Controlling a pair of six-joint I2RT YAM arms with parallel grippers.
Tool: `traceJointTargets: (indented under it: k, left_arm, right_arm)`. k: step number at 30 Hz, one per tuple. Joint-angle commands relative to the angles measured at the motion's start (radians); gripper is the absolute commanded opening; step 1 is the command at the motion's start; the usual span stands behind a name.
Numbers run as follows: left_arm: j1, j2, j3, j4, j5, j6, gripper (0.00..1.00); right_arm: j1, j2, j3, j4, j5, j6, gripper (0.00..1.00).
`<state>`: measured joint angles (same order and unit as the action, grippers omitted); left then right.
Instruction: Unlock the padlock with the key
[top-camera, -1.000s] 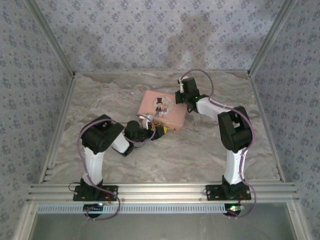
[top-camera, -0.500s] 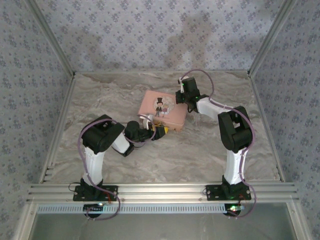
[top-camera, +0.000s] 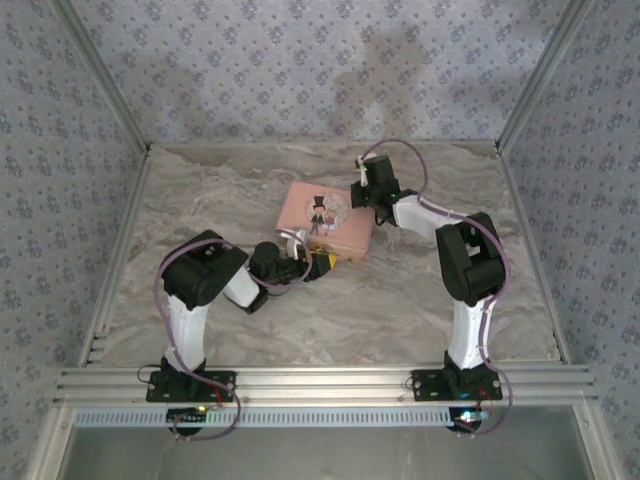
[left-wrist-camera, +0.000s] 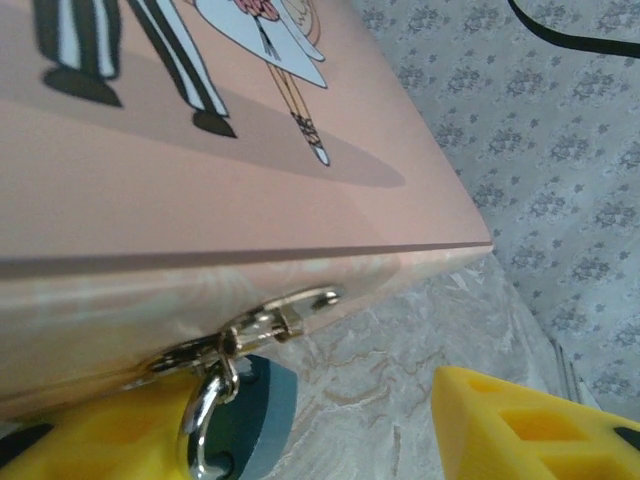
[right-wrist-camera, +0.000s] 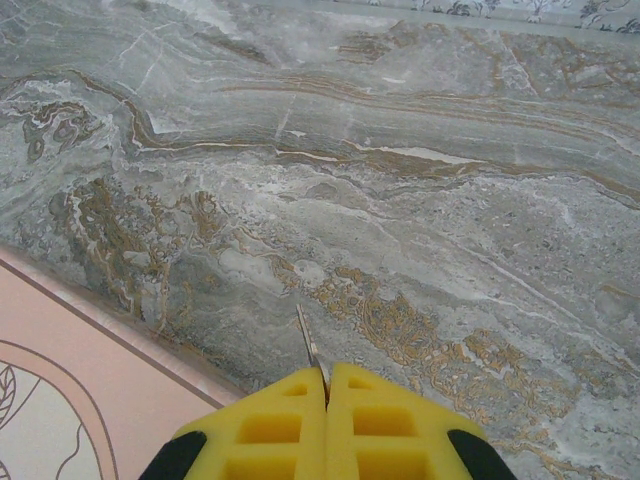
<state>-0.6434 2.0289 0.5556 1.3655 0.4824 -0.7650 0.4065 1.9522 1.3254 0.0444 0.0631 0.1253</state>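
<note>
The padlock (left-wrist-camera: 258, 408) hangs by its silver shackle (left-wrist-camera: 203, 425) from the hasp (left-wrist-camera: 250, 328) on the front wall of the pink tin (left-wrist-camera: 180, 170), low against the marble table (left-wrist-camera: 400, 340). It sits between the yellow fingers (left-wrist-camera: 530, 425) of the left gripper (left-wrist-camera: 300, 415), right against the finger at the picture's left and well apart from the other, so the jaws stand wide and grip nothing. From above, that gripper (top-camera: 318, 262) is at the tin's (top-camera: 325, 215) near edge; the padlock is too small to make out there. The key (right-wrist-camera: 310, 348) is across the tin, held in the right gripper (right-wrist-camera: 328, 385): its two yellow fingers (right-wrist-camera: 385, 425) are pressed together on it, and only a slim metal sliver pokes out from between them, above the table (right-wrist-camera: 420, 180) just beside the tin's edge (right-wrist-camera: 60, 400). In the top view the right gripper (top-camera: 362, 193) is by the tin's far right corner.
</note>
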Motion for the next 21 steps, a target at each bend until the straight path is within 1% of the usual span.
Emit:
traceJointTargets:
  k: [1,6,9,11,14,17,21]
  left_arm:
    - [-0.001,-0.001,-0.001,0.041,-0.010,-0.011,0.46]
    - [-0.001,0.002,-0.009,0.041,-0.029,-0.020,0.45]
    - [0.001,0.006,-0.014,0.041,-0.058,-0.024,0.48]
    - [0.001,0.007,-0.019,0.041,-0.093,-0.033,0.47]
    - [0.002,-0.002,-0.034,0.041,-0.151,-0.048,0.53]
    - [0.001,-0.014,-0.034,0.041,-0.144,-0.051,0.51]
    - [0.001,-0.030,-0.042,0.042,-0.142,-0.051,0.44]
  right_arm:
    - [0.010,-0.013,-0.031,-0.084,-0.037,-0.012,0.00]
    - [0.008,-0.011,-0.032,-0.081,-0.039,-0.009,0.00]
    - [0.007,-0.009,-0.034,-0.077,-0.040,-0.006,0.00]
    - [0.008,-0.010,-0.038,-0.074,-0.040,-0.006,0.00]
    - [0.008,-0.010,-0.040,-0.073,-0.040,-0.004,0.00]
    - [0.006,-0.010,-0.042,-0.069,-0.039,-0.004,0.00]
    - [0.008,-0.007,-0.040,-0.065,-0.042,0.002,0.00]
